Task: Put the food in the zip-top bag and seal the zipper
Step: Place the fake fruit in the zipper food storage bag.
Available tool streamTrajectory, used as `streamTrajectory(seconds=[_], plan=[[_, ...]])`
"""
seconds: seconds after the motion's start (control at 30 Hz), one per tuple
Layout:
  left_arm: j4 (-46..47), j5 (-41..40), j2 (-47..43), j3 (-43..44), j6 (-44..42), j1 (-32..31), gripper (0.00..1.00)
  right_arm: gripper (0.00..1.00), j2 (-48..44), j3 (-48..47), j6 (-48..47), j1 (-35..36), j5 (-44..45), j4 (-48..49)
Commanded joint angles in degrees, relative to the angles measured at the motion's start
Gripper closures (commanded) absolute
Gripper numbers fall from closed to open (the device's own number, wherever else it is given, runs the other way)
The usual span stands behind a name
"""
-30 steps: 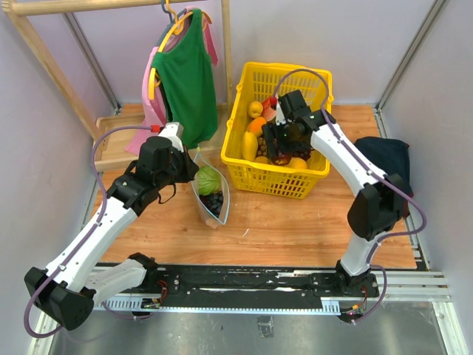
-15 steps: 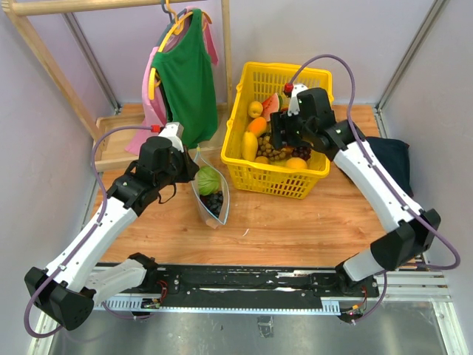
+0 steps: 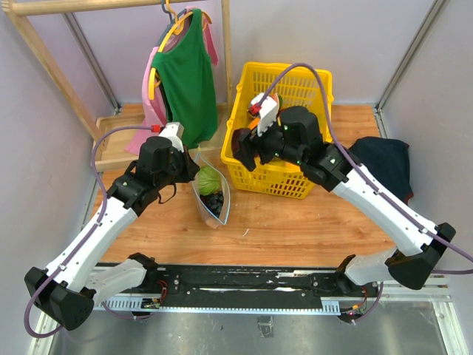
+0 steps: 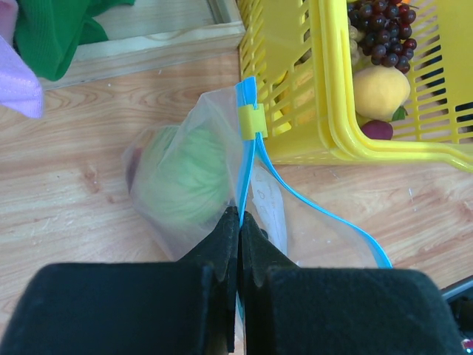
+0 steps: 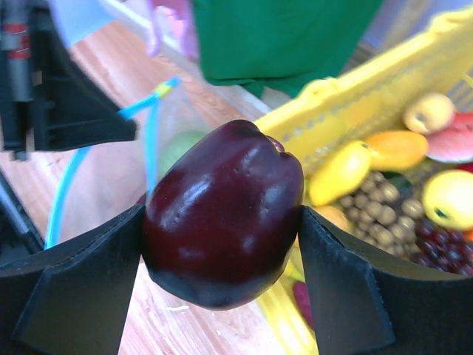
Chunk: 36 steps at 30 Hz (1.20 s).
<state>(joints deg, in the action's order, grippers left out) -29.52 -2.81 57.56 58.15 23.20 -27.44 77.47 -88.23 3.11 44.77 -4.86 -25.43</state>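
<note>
Overhead view from behind, two close wrist views, all sharing zip-top bag (image 3: 213, 195)

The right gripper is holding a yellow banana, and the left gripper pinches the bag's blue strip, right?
No banana: the right gripper holds a shiny dark red-purple fruit, seen in the right wrist view. The left gripper does pinch the bag's blue strip.

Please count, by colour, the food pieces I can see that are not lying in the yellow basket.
Green: 1, cabbage in the bag.
Dark purple: 1, grapes in the bag.
Dark red: 1, fruit in the right hand.
Total: 3
</note>
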Motion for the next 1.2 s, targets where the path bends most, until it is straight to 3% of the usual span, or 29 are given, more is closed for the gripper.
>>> streamTrajectory(seconds=[0.0, 0.57, 1.17], plan=[[3.00, 1.04, -1.04, -0.22, -0.09, 0.63, 1.00, 0.52, -0.01, 2.13, -5.20, 5.12, -4.37, 5.89], [3.12, 1.23, -1.09, -0.23, 0.01, 0.72, 0.99, 0.49, 2.65, 11.93, -3.26, 11.83, -16.98, 18.80], [3.09, 1.45, -1.13, -0.32, 0.00, 0.70, 1.00, 0.25, 7.24, 16.47, -1.88, 12.18, -14.03, 21.33]])
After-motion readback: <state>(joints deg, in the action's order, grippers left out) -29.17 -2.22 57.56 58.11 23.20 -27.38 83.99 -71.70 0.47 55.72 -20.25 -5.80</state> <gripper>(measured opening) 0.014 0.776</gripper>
